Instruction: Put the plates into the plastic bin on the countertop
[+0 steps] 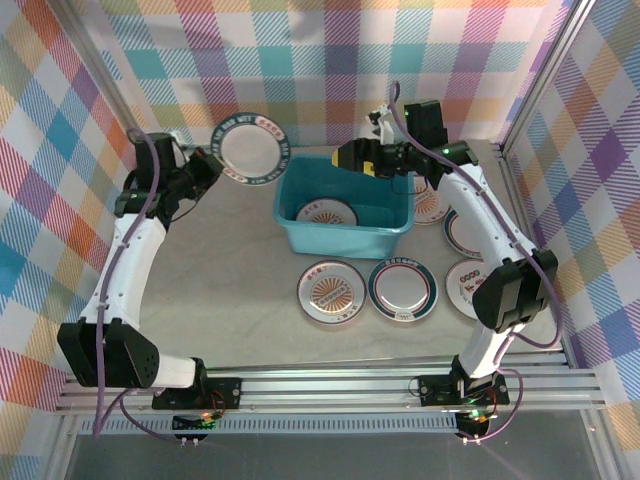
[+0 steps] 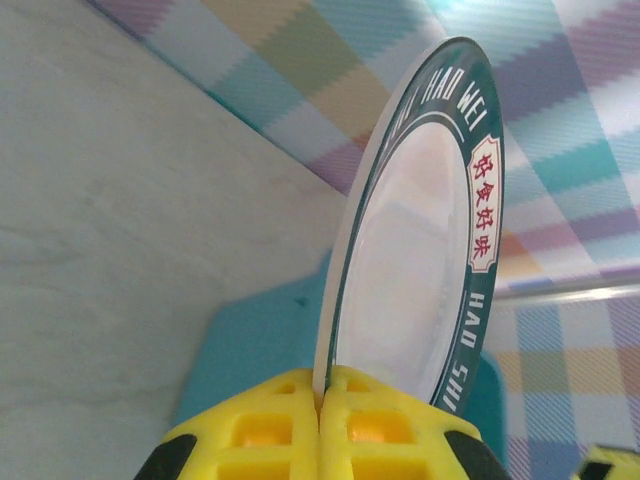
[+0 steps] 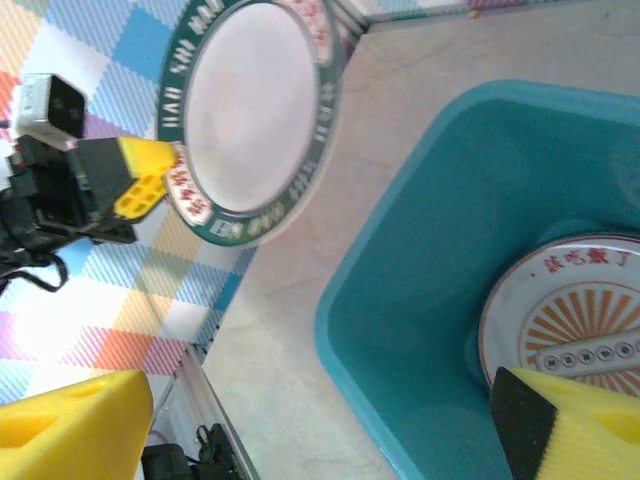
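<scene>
Yellow pads [image 2: 270, 430] of the left gripper [image 2: 322, 400] pinch the rim of a teal plate [image 2: 410, 270], held on edge in the air off the bin's [image 1: 345, 235] far left corner. So thin a bite could let it swing or slip onto the counter [image 1: 230, 280]. The right gripper [image 1: 352, 157] hangs spread over the bin, where an orange plate [image 3: 580, 320] lies, and may block the drop; how deep the pads bite seems slight, but is hidden.

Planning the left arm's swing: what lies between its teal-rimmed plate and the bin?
Just bare countertop separates the teal-rimmed plate from the bin, as the top and right wrist views show.
</scene>
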